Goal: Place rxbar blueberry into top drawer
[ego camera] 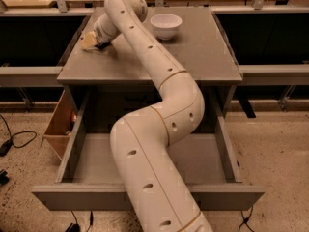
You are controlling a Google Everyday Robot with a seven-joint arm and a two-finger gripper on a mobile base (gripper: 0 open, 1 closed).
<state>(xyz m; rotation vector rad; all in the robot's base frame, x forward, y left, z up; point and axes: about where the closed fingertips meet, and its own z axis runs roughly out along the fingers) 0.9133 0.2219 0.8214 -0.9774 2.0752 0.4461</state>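
White arm (164,124): rises from near edge, bends over open drawer, reaches to far-left corner of tabletop (198,57).
Top drawer (91,197): grey, wide, shallow, pulled fully out below tabletop.
Tan wooden box (59,124): left of drawer.
White bowl (165,25): near far edge, middle.
Tool (91,40): low over left edge; apart or clamped, cannot tell.
Rxbar blueberry (103,44): small dark flat sliver on tabletop, touching tool, mostly hidden.

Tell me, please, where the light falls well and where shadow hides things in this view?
Camera view: overhead light evenly covers the cabinet top and the white bowl; the gripper, near its far-left edge, is lit, with a dark patch beside it; the open top drawer has a lit floor, but the recess behind it is in deep shadow.
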